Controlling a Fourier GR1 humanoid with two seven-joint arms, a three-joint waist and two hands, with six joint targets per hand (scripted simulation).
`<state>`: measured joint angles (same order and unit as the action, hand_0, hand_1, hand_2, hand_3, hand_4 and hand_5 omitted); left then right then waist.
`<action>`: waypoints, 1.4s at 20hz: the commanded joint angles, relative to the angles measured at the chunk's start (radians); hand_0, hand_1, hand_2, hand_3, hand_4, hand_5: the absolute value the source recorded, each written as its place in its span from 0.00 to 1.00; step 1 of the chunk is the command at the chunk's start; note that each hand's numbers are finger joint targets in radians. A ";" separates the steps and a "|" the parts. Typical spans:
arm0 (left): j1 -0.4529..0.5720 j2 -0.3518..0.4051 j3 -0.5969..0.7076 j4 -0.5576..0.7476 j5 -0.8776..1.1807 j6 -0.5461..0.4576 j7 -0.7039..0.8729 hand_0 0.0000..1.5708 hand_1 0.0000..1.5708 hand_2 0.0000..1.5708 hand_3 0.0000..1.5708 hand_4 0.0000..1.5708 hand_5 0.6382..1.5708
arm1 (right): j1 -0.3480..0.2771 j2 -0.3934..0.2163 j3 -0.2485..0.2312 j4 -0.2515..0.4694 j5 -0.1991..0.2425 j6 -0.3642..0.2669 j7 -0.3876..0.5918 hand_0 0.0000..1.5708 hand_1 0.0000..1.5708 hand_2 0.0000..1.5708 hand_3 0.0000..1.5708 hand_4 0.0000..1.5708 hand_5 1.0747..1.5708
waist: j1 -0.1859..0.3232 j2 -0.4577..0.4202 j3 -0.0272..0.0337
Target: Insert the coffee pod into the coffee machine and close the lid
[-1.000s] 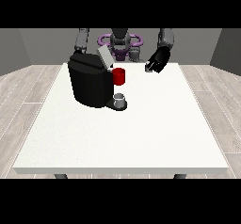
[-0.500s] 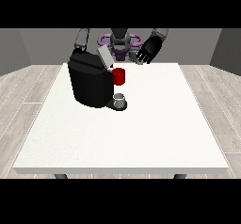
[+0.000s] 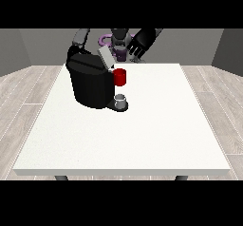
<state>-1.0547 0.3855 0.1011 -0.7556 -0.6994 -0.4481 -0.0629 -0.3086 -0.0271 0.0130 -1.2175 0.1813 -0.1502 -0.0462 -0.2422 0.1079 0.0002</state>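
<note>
A small grey thing (image 3: 121, 99) is seen on the drip base at the front foot of the black coffee machine (image 3: 90, 82), directly below a red thing at the machine (image 3: 120, 77); whether it is the coffee pod cannot be told, so the pod's place is left unstated. The machine's grey lid (image 3: 105, 58) is seen raised and tilted at the machine's top, on the side towards the robot, so the lid is judged not yet closed. Beyond and to the view's right of the lid, the hand at the view's right (image 3: 140, 42) is held above the far edge of the white bench (image 3: 142, 139), its fingers spread and holding nothing. It is judged the nearer hand to the lid, which lies down and to the view's left of it. The other arm is seen only behind the machine; its hand is hidden.
</note>
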 commanded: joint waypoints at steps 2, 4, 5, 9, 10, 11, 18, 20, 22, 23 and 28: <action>-0.094 0.079 0.029 0.027 -0.005 -0.022 -0.007 0.74 0.74 0.79 0.81 0.31 1.00 | -0.060 -0.030 -0.018 -0.062 -0.007 0.010 0.039 0.00 0.00 0.00 0.00 0.00 1.00 | -0.053 0.061 -0.0001; -0.105 0.019 0.015 0.033 -0.023 0.019 0.055 0.78 0.78 0.81 0.80 0.31 1.00 | -0.084 -0.021 -0.006 -0.062 0.019 -0.013 0.070 0.00 0.00 0.00 0.00 0.00 1.00 | -0.051 0.064 0.0000; -0.111 0.080 0.029 0.035 -0.017 -0.005 0.005 0.79 0.79 0.83 0.80 0.31 1.00 | -0.055 -0.033 -0.023 -0.066 0.004 -0.007 0.004 0.00 0.00 0.00 0.00 0.02 1.00 | -0.052 0.092 0.0001; -0.131 0.027 0.024 0.038 -0.018 0.039 -0.002 0.81 0.81 0.83 0.80 0.30 1.00 | -0.124 -0.009 -0.033 -0.073 0.005 -0.041 0.055 0.00 0.00 0.00 0.00 0.11 1.00 | -0.050 0.138 0.0000; -0.140 0.029 0.015 0.037 -0.026 0.017 0.026 0.82 0.82 0.84 0.80 0.30 1.00 | -0.119 -0.028 -0.065 -0.048 -0.009 -0.040 0.038 0.00 0.00 0.00 0.00 0.12 1.00 | -0.035 0.130 0.0002; -0.156 0.074 0.038 0.074 -0.029 0.030 0.010 0.80 0.80 0.83 0.79 0.31 1.00 | -0.120 -0.008 -0.006 -0.115 0.012 -0.024 0.102 0.00 0.00 0.00 0.00 0.00 1.00 | -0.090 0.137 -0.0003; -0.181 0.053 0.022 0.064 -0.031 0.018 -0.020 0.76 0.76 0.80 0.78 0.30 1.00 | -0.136 -0.033 -0.061 -0.052 -0.004 -0.037 0.016 0.00 0.00 0.00 0.00 0.06 1.00 | -0.046 0.193 0.0002; -0.178 0.027 0.021 0.087 -0.032 0.004 0.031 0.79 0.79 0.82 0.79 0.28 1.00 | -0.142 -0.049 -0.067 -0.048 -0.015 -0.012 0.070 0.00 0.00 0.00 0.00 0.00 1.00 | -0.048 0.157 0.0002; -0.163 0.077 0.032 0.098 -0.031 0.008 -0.041 0.79 0.79 0.82 0.78 0.27 1.00 | -0.120 -0.040 -0.056 -0.075 -0.011 -0.016 0.054 0.00 0.00 0.00 0.00 0.00 1.00 | -0.059 0.191 0.0000; -0.140 0.025 0.004 0.074 -0.046 0.035 -0.027 0.80 0.80 0.82 0.77 0.27 1.00 | -0.141 -0.075 -0.098 -0.042 -0.022 -0.016 0.055 0.00 0.00 0.00 0.00 0.10 1.00 | -0.030 0.179 0.0001; -0.190 0.018 0.020 0.093 -0.025 -0.014 -0.006 0.76 0.76 0.79 0.76 0.28 1.00 | -0.119 -0.029 -0.062 -0.024 -0.002 -0.038 0.014 0.00 0.00 0.00 0.00 0.02 1.00 | -0.036 0.175 0.0003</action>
<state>-1.2421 0.4300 0.1236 -0.6704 -0.7333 -0.4389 -0.0777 -0.4570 -0.0667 -0.0545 -1.2660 0.1746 -0.1839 0.0090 -0.2850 0.2923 0.0013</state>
